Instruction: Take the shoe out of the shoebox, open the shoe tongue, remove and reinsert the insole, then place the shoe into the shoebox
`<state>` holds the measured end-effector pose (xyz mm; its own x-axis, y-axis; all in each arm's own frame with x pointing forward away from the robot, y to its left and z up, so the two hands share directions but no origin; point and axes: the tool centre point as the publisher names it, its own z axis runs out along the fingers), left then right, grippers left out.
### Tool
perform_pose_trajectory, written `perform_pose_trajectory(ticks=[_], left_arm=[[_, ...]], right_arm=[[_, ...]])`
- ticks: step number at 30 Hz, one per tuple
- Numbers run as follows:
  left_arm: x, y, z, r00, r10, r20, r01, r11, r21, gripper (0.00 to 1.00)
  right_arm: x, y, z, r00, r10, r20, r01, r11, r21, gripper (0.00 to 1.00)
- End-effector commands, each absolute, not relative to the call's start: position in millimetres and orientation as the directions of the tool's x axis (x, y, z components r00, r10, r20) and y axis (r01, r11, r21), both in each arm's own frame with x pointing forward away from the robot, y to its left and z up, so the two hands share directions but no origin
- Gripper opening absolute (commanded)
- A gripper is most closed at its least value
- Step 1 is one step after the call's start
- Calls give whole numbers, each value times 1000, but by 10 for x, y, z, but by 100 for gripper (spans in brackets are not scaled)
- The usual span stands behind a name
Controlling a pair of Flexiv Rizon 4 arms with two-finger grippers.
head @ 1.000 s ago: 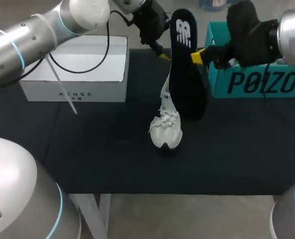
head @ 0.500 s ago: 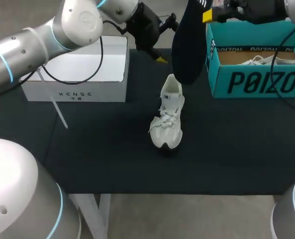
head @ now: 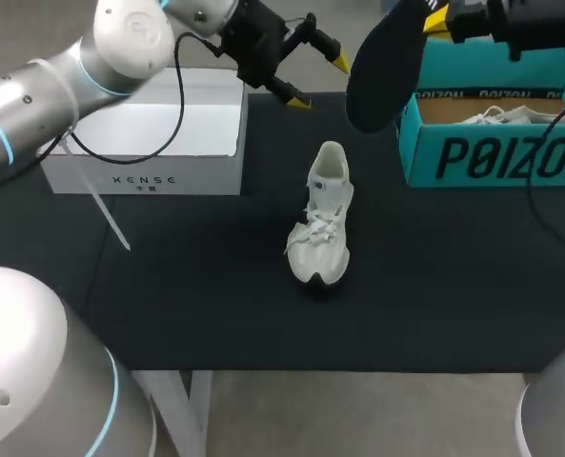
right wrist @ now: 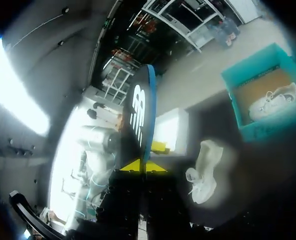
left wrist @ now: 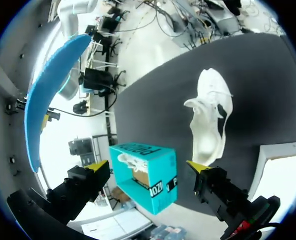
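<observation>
A white shoe (head: 323, 217) lies on the black table (head: 196, 286), toe toward the front edge; it also shows ahead of my left gripper (left wrist: 210, 115). My right gripper (head: 441, 19) is shut on the dark insole (head: 385, 71), which hangs high above the table beside the teal shoebox (head: 496, 157). In the right wrist view the insole (right wrist: 140, 112) stands up from between the shut yellow tips (right wrist: 138, 166), with the shoe (right wrist: 202, 172) below. My left gripper (head: 320, 82) hovers open behind the shoe, holding nothing (left wrist: 148, 167). The insole's blue underside (left wrist: 48, 100) shows in the left wrist view.
The teal shoebox (left wrist: 148, 175) stands open at the back right with a second white shoe (head: 496, 116) inside. A white box (head: 149, 133) sits at the back left. A white strap (head: 106, 214) hangs from my left arm over the table.
My right gripper has lifted the insole up and back to the right, away from the shoe. My left gripper has drawn back slightly and stays open. The shoe has not moved.
</observation>
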<state>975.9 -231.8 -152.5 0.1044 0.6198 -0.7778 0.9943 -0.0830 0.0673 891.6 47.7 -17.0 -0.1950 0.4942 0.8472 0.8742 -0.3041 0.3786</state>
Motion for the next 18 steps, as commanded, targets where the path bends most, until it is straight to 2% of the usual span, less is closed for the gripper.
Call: perform_pose_trajectory(ticks=[1,6,8,18], left_arm=[[9837,-2267,-1573,151,534,-832,983,-174,66,100],[9725,-2253,-1465,196,473,-859,977,-165,132,100],[9665,-2247,-1412,196,465,-863,979,-142,146,100],[9245,-2157,-1217,288,400,-870,954,-43,296,100]], right_arm=[[9083,440,-335,-164,425,890,956,-154,250,0],[9181,512,-464,-141,467,873,981,-54,188,0],[9257,508,-494,-125,474,872,979,-85,187,0],[9688,507,-735,7,494,869,996,-79,37,0]])
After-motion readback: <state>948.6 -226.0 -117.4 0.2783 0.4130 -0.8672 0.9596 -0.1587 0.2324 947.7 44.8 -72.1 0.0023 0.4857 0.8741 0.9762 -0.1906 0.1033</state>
